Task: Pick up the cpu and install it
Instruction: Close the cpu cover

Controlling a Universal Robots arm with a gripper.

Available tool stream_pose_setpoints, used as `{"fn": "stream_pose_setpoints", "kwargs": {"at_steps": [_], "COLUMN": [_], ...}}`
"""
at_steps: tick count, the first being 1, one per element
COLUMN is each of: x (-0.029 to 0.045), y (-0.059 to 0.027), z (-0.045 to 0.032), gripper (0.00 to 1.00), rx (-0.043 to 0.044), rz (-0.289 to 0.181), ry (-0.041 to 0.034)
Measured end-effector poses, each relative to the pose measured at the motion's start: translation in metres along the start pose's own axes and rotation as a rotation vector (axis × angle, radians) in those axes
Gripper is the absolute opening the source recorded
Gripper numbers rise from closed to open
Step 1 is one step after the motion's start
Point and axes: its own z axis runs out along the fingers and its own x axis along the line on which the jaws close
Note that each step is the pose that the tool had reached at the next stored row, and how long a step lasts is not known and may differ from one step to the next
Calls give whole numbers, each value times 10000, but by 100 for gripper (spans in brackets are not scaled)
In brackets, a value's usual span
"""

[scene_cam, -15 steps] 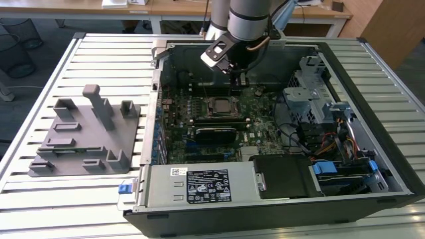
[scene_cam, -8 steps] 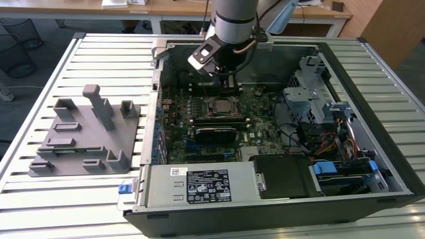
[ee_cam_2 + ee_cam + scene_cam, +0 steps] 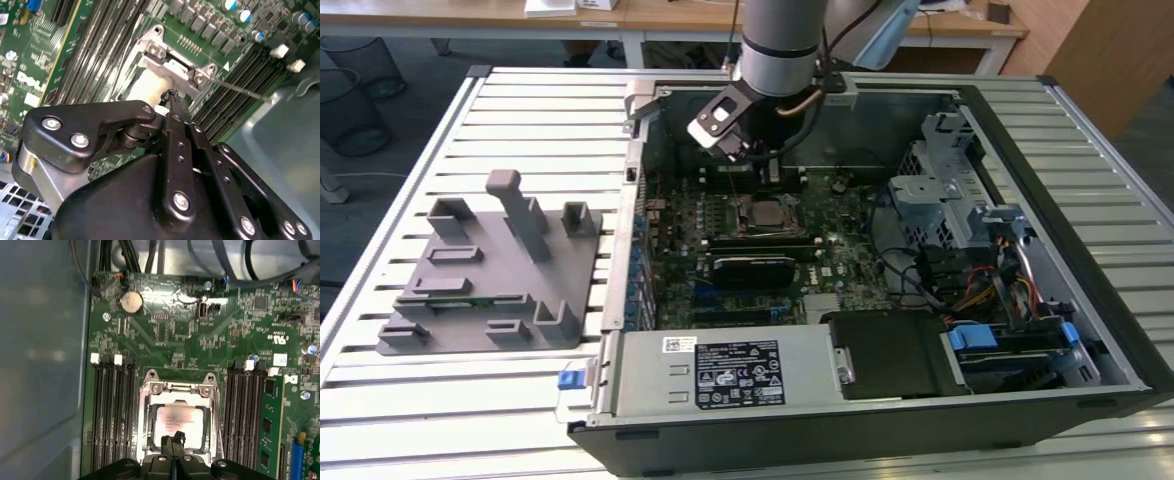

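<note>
Pincer (image 3: 173, 439) pressed together, empty, poised just above the cpu (image 3: 179, 424), already seated flat inside the socket frame (image 3: 147, 405) on the motherboard (image 3: 170, 330), presumably placed for installation.

We see the cpu (image 3: 179, 425) lying in the motherboard socket (image 3: 179, 390), memory slots (image 3: 112, 415) flanking that socket on both sides, the coin cell (image 3: 132, 302) beyond it, and the gripper (image 3: 173, 441) over the socket.
</note>
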Motion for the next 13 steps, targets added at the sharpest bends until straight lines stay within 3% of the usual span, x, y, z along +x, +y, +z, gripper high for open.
{"fn": "stream_pose_setpoints", "kwargs": {"at_steps": [13], "x": [7], "y": [-162], "z": [155], "gripper": [11], "rx": [1], "rz": [-1], "ry": [-1]}}
